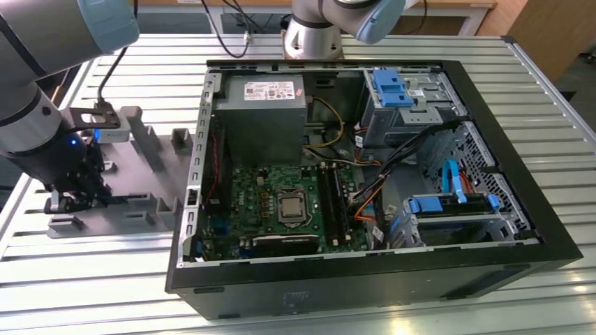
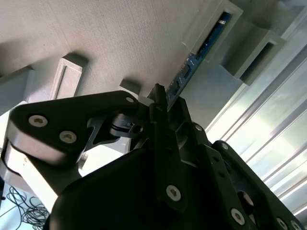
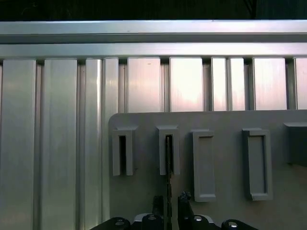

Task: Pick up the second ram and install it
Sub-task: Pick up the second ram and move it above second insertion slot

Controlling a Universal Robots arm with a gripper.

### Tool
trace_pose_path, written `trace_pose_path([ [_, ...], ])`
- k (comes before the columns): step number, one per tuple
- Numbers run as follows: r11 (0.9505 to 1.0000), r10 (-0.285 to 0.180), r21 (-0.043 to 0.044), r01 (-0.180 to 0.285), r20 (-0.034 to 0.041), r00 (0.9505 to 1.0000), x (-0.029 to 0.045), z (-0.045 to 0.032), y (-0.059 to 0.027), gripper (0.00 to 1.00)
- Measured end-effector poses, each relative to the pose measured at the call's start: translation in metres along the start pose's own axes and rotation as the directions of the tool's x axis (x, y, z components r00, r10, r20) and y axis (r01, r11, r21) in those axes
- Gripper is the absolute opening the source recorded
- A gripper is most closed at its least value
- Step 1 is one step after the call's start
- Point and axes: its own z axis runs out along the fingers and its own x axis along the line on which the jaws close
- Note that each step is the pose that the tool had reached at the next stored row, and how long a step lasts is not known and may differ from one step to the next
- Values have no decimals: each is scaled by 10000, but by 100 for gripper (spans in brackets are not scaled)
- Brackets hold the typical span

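The second ram (image 2: 192, 64) is a slim blue circuit-board stick standing on edge in a slot of the grey holder block (image 2: 120, 43). The first wrist view shows the second ram (image 3: 169, 158) edge-on as a thin dark line in the second slot of the holder (image 3: 220, 201). My gripper (image 2: 160, 96) is partly open around the near end of the stick, which still sits in its slot. In the exterior view the gripper (image 1: 75, 202) is low over the holder (image 1: 139, 139) at the exterior view's left. The black memory slots (image 1: 333, 202) lie on the motherboard inside the open computer case.
The open computer case (image 1: 549, 230) lies on the ribbed metal table (image 1: 559, 98), right of the holder. Inside are the power supply (image 1: 265, 115), the processor socket (image 1: 290, 207) and bright-blue drive-bay latches (image 1: 391, 87). Other holder slots (image 3: 122, 153) flank the stick.
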Motion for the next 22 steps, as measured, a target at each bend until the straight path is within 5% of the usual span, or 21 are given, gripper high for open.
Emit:
trace_pose_path([
  [12, 10000, 0, 0, 0, -3, 10000, 1, 12, 0, 14],
  [22, 9996, -281, -8, 281, -7, 9996, 10, 14, 0, 14],
])
